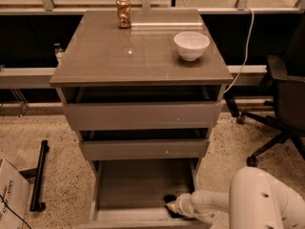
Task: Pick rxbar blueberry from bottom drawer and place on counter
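Down in bottom drawer (133, 185), below front-right corner of tabletop (119, 56), with gripper (172, 207) at rxbar blueberry (168, 199); cannot tell whether clamped; pinch flat across wrapper, lift clear of drawer front.

The robot's gripper (171, 207) sits low in the open bottom drawer (136, 185), at its front right corner, with the dark rxbar blueberry (168, 198) right at its tip. Well above the gripper, on the counter (128, 56), a white bowl (191, 45) stands to the right and a gold can (123, 12) at the far edge. A black office chair (286, 89) stands off to the gripper's right.
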